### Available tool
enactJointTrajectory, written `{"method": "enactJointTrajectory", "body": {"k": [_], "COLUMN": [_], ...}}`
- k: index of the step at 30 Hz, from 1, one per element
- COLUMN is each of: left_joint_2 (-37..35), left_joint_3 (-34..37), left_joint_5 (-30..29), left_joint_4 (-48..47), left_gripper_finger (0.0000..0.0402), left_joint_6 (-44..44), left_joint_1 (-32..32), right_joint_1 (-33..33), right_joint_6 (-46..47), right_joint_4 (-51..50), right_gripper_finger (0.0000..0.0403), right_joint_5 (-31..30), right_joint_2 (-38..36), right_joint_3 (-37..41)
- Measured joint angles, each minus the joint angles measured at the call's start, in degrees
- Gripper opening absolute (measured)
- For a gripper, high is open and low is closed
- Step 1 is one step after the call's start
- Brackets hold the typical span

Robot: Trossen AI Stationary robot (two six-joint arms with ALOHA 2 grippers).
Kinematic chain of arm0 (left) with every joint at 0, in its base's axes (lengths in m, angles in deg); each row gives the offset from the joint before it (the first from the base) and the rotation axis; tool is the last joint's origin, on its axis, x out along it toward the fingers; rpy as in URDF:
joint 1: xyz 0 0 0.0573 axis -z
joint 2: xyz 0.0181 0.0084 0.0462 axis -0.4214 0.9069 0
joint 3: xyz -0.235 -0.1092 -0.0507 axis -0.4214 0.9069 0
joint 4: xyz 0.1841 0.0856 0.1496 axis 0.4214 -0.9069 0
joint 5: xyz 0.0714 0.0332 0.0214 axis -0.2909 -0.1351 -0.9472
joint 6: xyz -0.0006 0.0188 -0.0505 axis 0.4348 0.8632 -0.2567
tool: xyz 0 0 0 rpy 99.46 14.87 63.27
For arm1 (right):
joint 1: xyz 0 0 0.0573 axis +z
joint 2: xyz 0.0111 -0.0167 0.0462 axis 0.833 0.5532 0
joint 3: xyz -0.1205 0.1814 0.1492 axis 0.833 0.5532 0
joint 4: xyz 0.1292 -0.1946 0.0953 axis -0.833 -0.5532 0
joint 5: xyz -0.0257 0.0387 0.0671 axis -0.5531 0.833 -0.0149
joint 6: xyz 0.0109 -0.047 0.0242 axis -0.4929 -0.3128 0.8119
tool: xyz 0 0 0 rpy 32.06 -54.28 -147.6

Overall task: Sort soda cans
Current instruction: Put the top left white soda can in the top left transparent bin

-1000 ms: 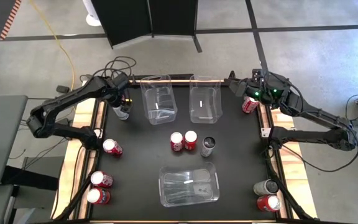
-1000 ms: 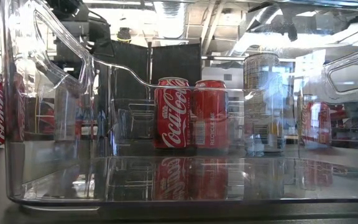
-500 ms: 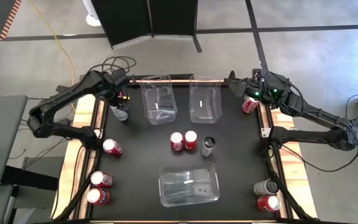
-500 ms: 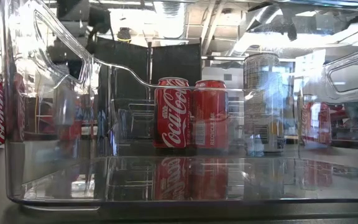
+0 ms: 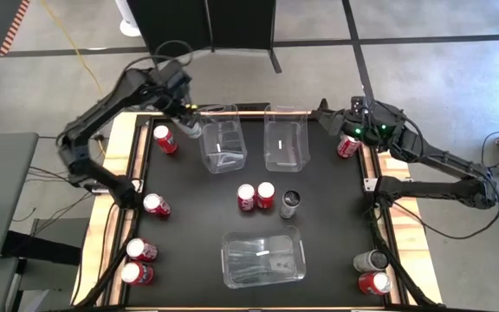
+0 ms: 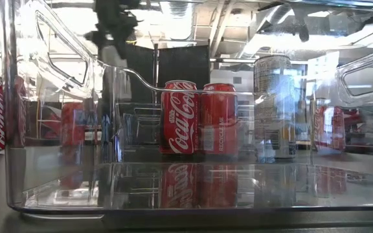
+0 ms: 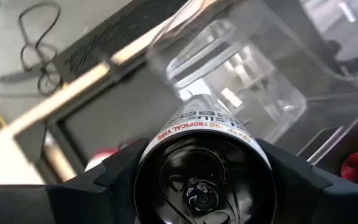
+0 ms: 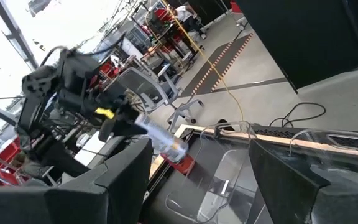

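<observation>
1. My left gripper (image 5: 189,124) is raised at the far left of the table, its fingers clamped on a silver can (image 7: 205,163). In the left wrist view the can's top faces the camera, filling the space between the two fingers.
2. That silver can is tilted off upright and sits just at the far left corner of the left clear bin (image 5: 221,139), at its rim.
3. Room to move: the left clear bin and the right clear bin (image 5: 285,138) stand side by side at the far edge, with a narrow gap between them. A third bin (image 5: 263,256) lies near the front edge, in the middle.
4. A red can (image 5: 164,139) stands just left of the left clear bin, near the held can, close to the table's left edge.
5. In the open middle, two red cans (image 5: 256,196) stand touching, with a grey can (image 5: 290,204) just to their right.
6. Along the left edge a lone red can (image 5: 156,205) stands upright, and a red pair (image 5: 138,263) stands upright at the near left corner.
7. At the near right corner I see a grey can standing beside a red one (image 5: 373,282).
8. My right gripper (image 5: 348,132) waits at the far right edge above another red can (image 5: 347,146); its fingers are part open.
</observation>
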Motion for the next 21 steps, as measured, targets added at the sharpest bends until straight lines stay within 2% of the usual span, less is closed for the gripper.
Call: {"method": "enactJointTrajectory", "body": {"k": [5, 9, 14, 21], "left_joint_2": [10.2, 17.2, 22.3, 24.7], "left_joint_3": [-10.2, -15.4, -15.7, -12.5], "left_joint_5": [0.1, -0.7, -4.2, -4.6], "left_joint_4": [0.2, -0.1, 1.6, 7.1], "left_gripper_finger": [0.0254, 0.0254, 0.0254, 0.0254], "left_joint_6": [5.1, 8.2, 10.0, 10.0], "left_joint_1": [0.5, 0.4, 0.0, -1.9], "right_joint_1": [1.2, 2.0, 3.6, 6.7], "right_joint_6": [-1.4, -0.4, -0.7, -2.3], "right_joint_4": [-3.4, -9.3, -13.7, -14.4], "right_gripper_finger": [0.0291, 0.0291, 0.0291, 0.0291], "right_joint_5": [0.0, -0.1, -0.8, -3.3], "right_joint_2": [0.0, 0.0, 0.0, 0.0], "right_joint_3": [0.0, 0.0, 0.0, 0.0]}}
